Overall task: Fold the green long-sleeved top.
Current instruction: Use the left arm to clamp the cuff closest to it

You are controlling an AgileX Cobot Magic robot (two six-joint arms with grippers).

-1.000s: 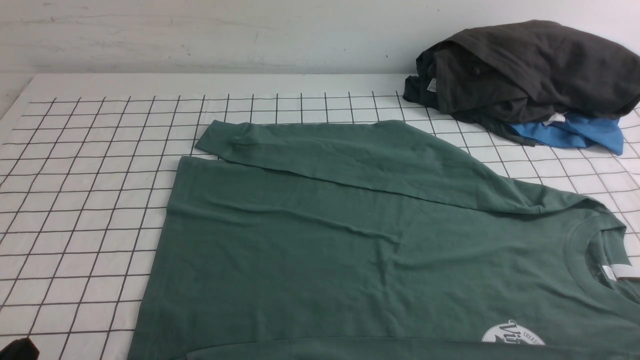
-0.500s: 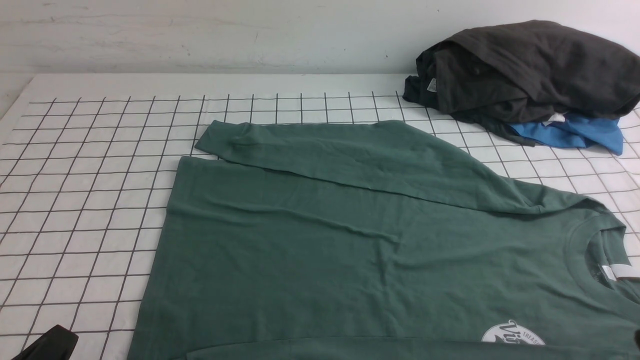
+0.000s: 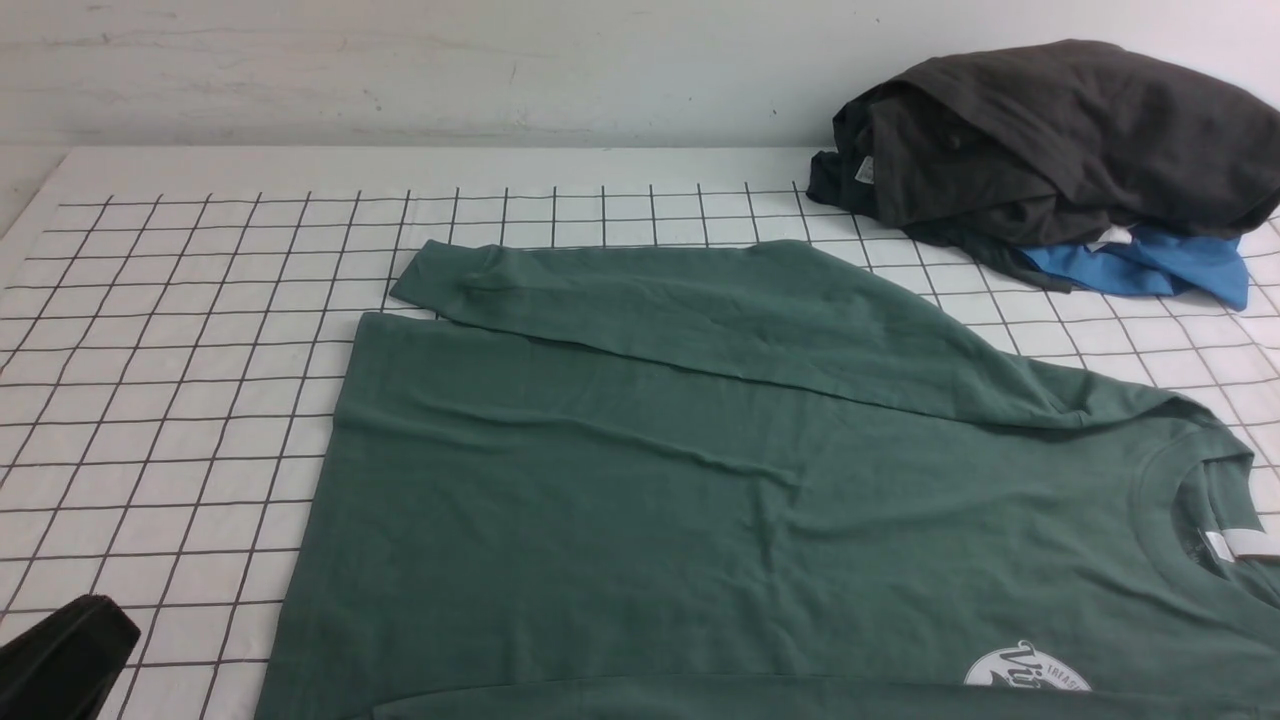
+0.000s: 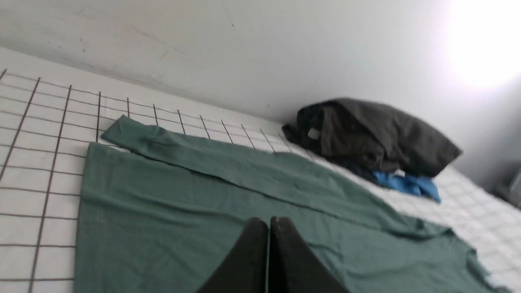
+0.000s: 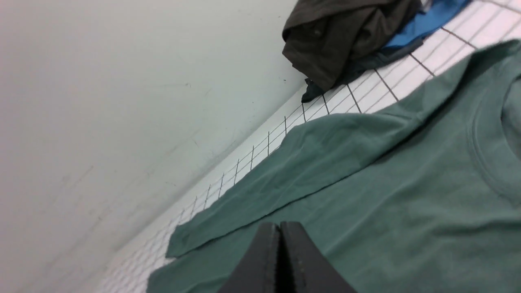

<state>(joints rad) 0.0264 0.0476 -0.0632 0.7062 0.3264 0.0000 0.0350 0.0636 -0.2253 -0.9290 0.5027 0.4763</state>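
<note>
The green long-sleeved top (image 3: 700, 500) lies flat on the checked cloth, neck to the right, with a white label inside the collar and a white round logo at the front edge. Its far sleeve (image 3: 650, 300) is folded across the body, cuff to the left. In the front view my left gripper (image 3: 60, 655) shows at the lower left corner, off the top's hem. The left wrist view has the left gripper (image 4: 268, 221) shut and empty above the top (image 4: 183, 211). Over the top (image 5: 407, 195) in the right wrist view, my right gripper (image 5: 280, 226) is shut and empty too.
A heap of dark grey-black garments (image 3: 1050, 140) with a bright blue garment (image 3: 1140, 265) under it lies at the back right, near the wall. The white cloth with black grid lines (image 3: 180, 380) covers the table on the left of the top.
The left gripper has risen further into the front view at the lower left corner. The top has not moved.
</note>
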